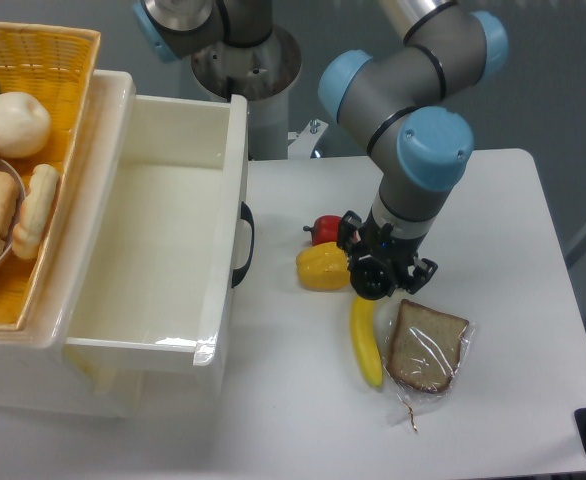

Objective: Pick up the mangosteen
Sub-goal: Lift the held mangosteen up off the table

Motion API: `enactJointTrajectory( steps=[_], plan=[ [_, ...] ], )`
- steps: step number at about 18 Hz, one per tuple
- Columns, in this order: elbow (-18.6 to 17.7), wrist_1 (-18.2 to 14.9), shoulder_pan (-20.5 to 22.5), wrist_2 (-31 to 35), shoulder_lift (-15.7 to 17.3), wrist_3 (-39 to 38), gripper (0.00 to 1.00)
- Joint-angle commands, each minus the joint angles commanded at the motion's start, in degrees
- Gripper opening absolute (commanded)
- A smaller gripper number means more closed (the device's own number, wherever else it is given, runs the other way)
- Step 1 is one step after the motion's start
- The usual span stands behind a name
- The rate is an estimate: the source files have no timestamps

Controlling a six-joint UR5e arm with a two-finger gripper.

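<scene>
The mangosteen (pixel 370 285) is a small glossy black ball sitting between the black fingers of my gripper (pixel 375 278). The gripper points down from the blue-capped wrist and is shut on the fruit. It hangs over the table, just above the top end of the banana (pixel 366 340) and to the right of the yellow pepper (pixel 322 266). The fingers cover part of the fruit.
A red pepper (pixel 325 229) lies behind the yellow one. Wrapped bread (pixel 428 346) sits right of the banana. An open white drawer (pixel 209 350) with a black handle fills the left side, and a yellow basket (pixel 58 45) of food stands beyond it.
</scene>
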Motion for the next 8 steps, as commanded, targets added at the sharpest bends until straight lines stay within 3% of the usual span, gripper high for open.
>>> enactJointTrajectory(
  steps=[8],
  plan=[
    [-0.09,-0.26,0.26,0.00,0.62,0.00,0.41]
  ],
)
